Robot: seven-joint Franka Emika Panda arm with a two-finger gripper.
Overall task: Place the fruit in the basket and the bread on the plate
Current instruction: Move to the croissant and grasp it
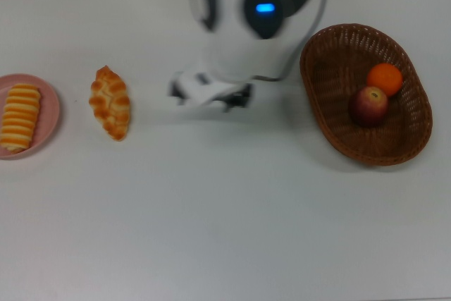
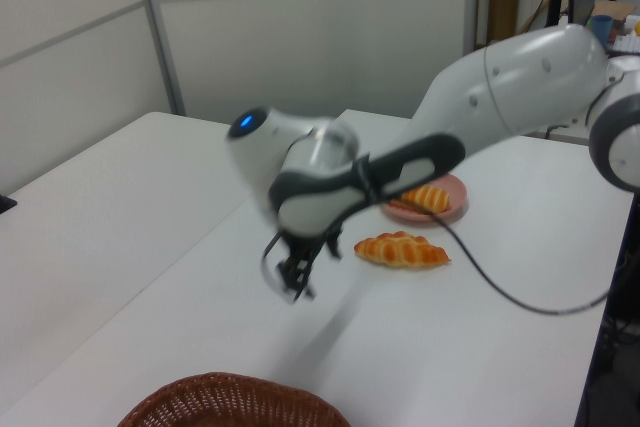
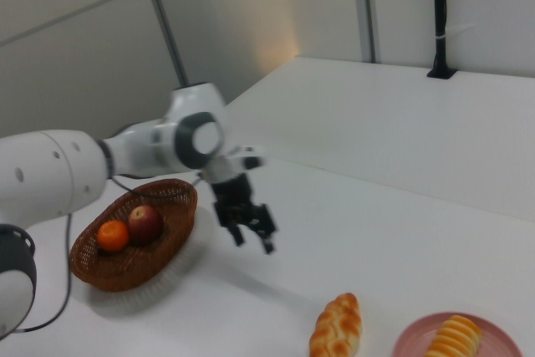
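Observation:
The dark red apple [image 1: 369, 105] and the orange tangerine [image 1: 385, 79] lie side by side in the brown wicker basket [image 1: 310, 96] at the top view's right. A braided bread [image 1: 110, 102] rests on the table beside the pink plate [image 1: 51, 114], which carries the ridged striped roll [image 1: 20, 118]. My gripper [image 1: 211, 96] hangs above bare table between the basket and the braided bread, motion-blurred. In the right view the gripper [image 3: 252, 242] is open with nothing between its fingers, well away from the basket [image 3: 100, 273] and the braided bread [image 3: 336, 323].
The white table runs wide around everything. My arm's white body [image 1: 261, 19] covers the table's back middle in the top view. A cable trails from the arm in the left view. Grey partition walls stand behind the table.

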